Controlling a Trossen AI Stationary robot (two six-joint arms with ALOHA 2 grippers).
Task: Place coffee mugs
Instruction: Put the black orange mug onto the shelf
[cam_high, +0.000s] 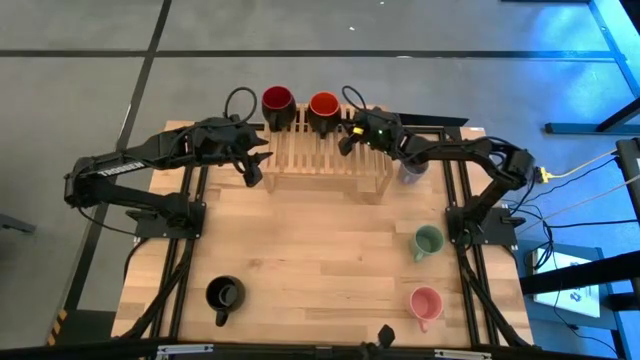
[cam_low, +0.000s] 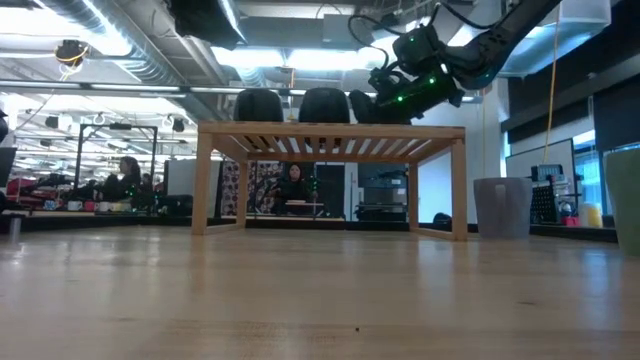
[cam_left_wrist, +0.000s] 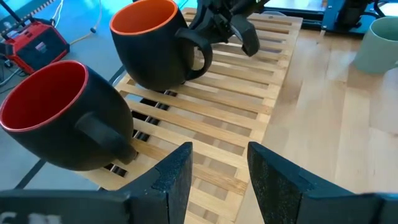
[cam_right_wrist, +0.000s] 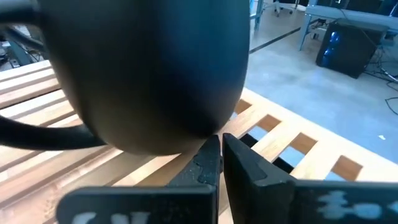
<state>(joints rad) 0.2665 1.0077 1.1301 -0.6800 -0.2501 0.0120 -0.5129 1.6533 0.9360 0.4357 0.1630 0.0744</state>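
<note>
Two mugs, dark outside, stand upright on the slatted wooden rack (cam_high: 320, 165): one with a dark red inside (cam_high: 277, 100) (cam_left_wrist: 43, 118), one with a red-orange inside (cam_high: 323, 103) (cam_left_wrist: 155, 43). My right gripper (cam_high: 345, 140) (cam_right_wrist: 221, 152) is shut right beside the red-orange mug's handle (cam_left_wrist: 200, 53), low at its body. My left gripper (cam_high: 254, 168) (cam_left_wrist: 217, 165) hovers open over the rack's left end, holding nothing. The black mug (cam_high: 224, 294), green mug (cam_high: 428, 242) and pink mug (cam_high: 426, 303) stand on the table. The lavender-blue mug (cam_high: 412, 172) is partly hidden under my right arm. My right gripper's shut fingertips (cam_right_wrist: 210, 155) point at the lower body of the red-orange mug (cam_right_wrist: 155, 74), level from the table's right side. Whether they touch it, I cannot tell. The mug stands upright on the rack's slats.
The rack takes up the table's far middle, with bare slats (cam_left_wrist: 236, 106) on its near and right parts. The table's middle (cam_high: 320, 260) is bare wood. Cables and frame rails run along both table sides. People sit in the room beyond (cam_low: 293, 185).
</note>
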